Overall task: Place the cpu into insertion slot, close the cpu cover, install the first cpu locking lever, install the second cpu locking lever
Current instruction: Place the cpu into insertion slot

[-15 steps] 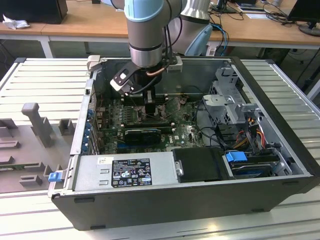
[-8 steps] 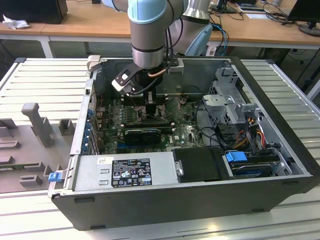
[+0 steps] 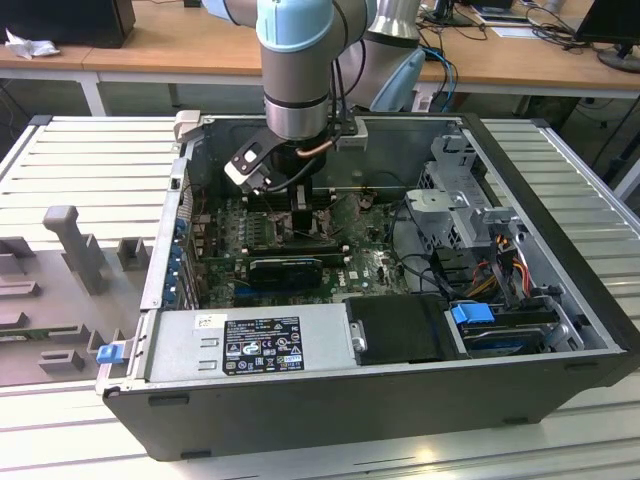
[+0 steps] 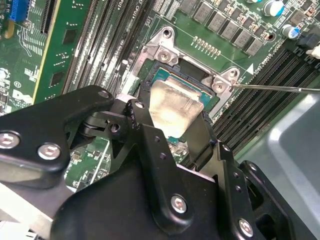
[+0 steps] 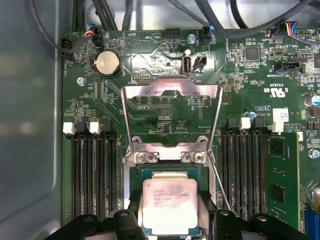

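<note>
The cpu (image 5: 169,202) is a silver-faced square chip that sits between my gripper's (image 5: 170,216) black fingers (image 4: 142,112), over the insertion slot (image 5: 134,181). In the second wrist view the fingers touch two opposite edges of the cpu (image 4: 172,102), so my gripper (image 4: 172,114) is shut on it. I cannot tell whether the chip is fully seated in the black-framed slot (image 4: 192,67). The cpu cover (image 5: 172,89) is a silver frame plate, flipped up and open beyond its hinge. A thin locking lever (image 4: 270,89) stands free beside the socket. In the exterior view my gripper (image 3: 303,222) reaches down into the open computer case.
Long black memory slots (image 5: 95,175) flank the socket on both sides. A coin battery (image 5: 108,63) and cables lie beyond the cover. In the exterior view a power supply (image 3: 250,345) and a drive cage (image 3: 460,215) crowd the case (image 3: 540,200).
</note>
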### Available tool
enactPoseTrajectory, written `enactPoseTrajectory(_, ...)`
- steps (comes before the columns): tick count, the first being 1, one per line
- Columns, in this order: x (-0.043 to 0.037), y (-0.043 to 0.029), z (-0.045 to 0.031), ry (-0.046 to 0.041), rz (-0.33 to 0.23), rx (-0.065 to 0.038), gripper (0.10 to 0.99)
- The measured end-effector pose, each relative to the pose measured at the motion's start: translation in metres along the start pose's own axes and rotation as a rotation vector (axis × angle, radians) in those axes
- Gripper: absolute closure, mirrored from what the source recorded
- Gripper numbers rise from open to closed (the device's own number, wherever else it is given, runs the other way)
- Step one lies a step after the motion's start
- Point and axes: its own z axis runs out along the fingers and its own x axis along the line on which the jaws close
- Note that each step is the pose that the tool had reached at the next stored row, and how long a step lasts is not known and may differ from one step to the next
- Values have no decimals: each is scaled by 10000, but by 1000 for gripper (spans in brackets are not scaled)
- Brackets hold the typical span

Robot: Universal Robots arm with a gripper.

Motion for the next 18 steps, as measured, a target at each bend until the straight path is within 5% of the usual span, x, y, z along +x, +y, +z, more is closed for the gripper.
enactPoseTrajectory(4, 0, 0, 1, -9, -1, -2, 545)
enactPoseTrajectory(5, 1, 0, 1, -10, -1, -2, 482)
enactPoseTrajectory(10, 2, 5, -61, -11, -1, -2, 498)
enactPoseTrajectory(15, 2, 8, -116, -38, -2, -2, 808)
enactPoseTrajectory(16, 2, 8, -122, -42, -2, -2, 929)
enactPoseTrajectory(18, 2, 9, -136, -46, -3, -3, 929)
